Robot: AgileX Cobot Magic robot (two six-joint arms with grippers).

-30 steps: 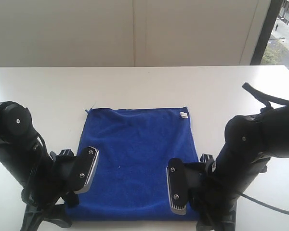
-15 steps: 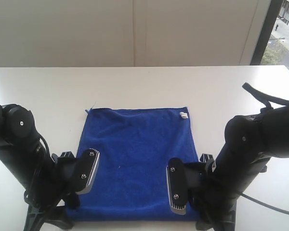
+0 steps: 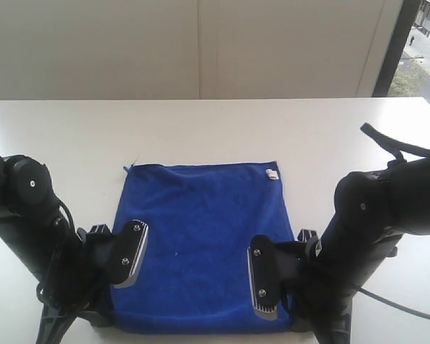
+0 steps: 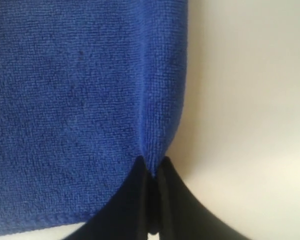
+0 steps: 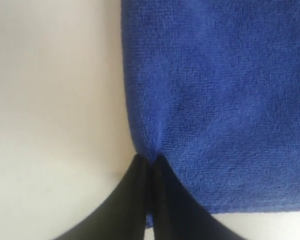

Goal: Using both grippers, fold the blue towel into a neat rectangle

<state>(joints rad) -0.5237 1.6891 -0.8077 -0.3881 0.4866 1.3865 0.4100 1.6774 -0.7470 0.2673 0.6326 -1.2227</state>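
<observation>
The blue towel [image 3: 201,229] lies spread on the white table, a small white tag [image 3: 271,173] at its far right corner. My left gripper [image 4: 153,167] is shut on the blue towel [image 4: 80,100], pinching its near edge close to the near left corner. My right gripper [image 5: 149,162] is shut on the blue towel [image 5: 220,90] at the near edge by the near right corner. In the exterior view the left arm [image 3: 36,244] and right arm [image 3: 365,229] crouch low at the towel's two near corners, and the jaws themselves are hidden under the bracket plates.
The white table [image 3: 215,129] stretches bare behind the towel up to a pale wall. A window strip [image 3: 423,43] shows at the far right. A black cable [image 3: 387,147] loops above the right arm.
The towel has slid a little toward the near edge, and its near hem sits lower in view. The left arm has dropped slightly lower. Both grippers have closed on the towel.
</observation>
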